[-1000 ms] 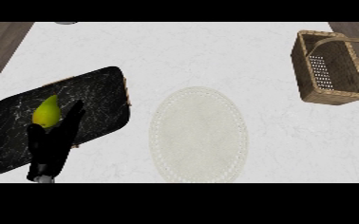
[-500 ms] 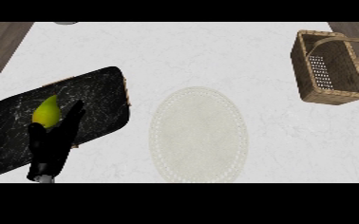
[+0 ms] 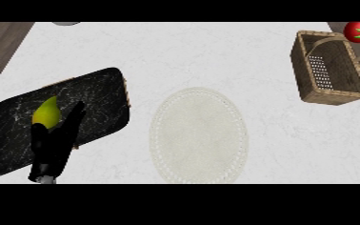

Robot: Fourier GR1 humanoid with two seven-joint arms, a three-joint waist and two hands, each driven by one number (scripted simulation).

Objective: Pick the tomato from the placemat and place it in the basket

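A red tomato [image 3: 354,31] shows at the far right edge, just beyond the far corner of the wicker basket [image 3: 309,71]; whatever holds it is out of frame. The basket stands at the right with its handle across the top, and nothing shows inside it. The round white placemat [image 3: 199,136] lies in the middle with nothing on it. My left hand [image 3: 56,140] rests at the lower left over a black board, fingers straight, open. My right hand does not show.
A black marbled board [image 3: 98,105] lies at the left with a yellow-green fruit [image 3: 45,113] on it, next to my left hand's fingertips. A grey object [image 3: 67,23] peeks in at the top edge, left of centre. Dark wood borders the counter's far corners.
The tomato has come into view at the right edge beyond the basket. My left hand, the board and the placemat have not moved.
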